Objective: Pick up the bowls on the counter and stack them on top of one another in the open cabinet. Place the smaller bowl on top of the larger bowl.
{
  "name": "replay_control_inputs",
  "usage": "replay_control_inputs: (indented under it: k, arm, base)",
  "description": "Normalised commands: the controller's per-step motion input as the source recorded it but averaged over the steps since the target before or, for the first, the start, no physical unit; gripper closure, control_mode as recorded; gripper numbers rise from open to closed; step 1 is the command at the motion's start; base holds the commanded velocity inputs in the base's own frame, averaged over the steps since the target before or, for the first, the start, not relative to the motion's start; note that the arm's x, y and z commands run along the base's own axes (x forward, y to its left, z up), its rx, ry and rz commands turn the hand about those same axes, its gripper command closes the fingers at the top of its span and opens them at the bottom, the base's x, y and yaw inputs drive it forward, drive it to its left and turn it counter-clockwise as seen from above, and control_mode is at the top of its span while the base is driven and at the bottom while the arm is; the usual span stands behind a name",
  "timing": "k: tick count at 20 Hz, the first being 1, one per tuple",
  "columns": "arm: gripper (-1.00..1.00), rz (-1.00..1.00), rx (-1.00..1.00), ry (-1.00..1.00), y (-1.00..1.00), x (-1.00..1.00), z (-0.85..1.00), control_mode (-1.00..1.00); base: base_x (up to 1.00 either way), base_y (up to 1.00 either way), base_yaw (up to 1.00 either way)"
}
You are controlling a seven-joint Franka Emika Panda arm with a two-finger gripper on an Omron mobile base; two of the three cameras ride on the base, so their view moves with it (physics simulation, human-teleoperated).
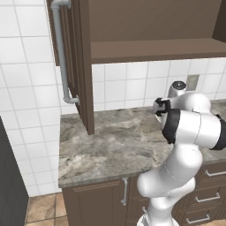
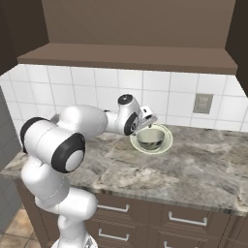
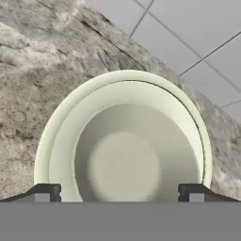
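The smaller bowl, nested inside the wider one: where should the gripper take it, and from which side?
Likely by its plain rim, from above: the smaller bowl sits upright inside the larger bowl, whose flare blocks its sides. The gripper already hangs spread over it.

White tiled wall (image 1: 26, 88); terracotta floor (image 1: 42, 209); grey wall outlet (image 2: 202, 103)

The smaller bowl (image 2: 150, 138) sits inside the larger bowl (image 2: 164, 145) on the countertop (image 2: 203, 164), centre of the right base frame, below the cabinet (image 2: 131, 55) shelf. My tool (image 3: 120, 192) hangs directly above both bowls, fingertips (image 3: 47, 192) at the frame's bottom.
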Motion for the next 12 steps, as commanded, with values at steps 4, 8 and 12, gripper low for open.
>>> replay_control_inputs:
  k: [4, 8, 12]
  arm:
    - [-1.0, -0.02, 0.0, -0.02, 0.34, -0.19, -0.02, -1.0]
    - [-1.0, 0.0, 0.0, -0.06, 0.4, 0.0, -0.01, -1.0]
    - [-1.0, 0.0, 0.0, -0.08, 0.24, -0.05, -0.03, -1.0]
  base:
    - [0.0, 0.0, 0.0]
    - [0.0, 0.0, 0.0]
    - [0.0, 0.0, 0.0]
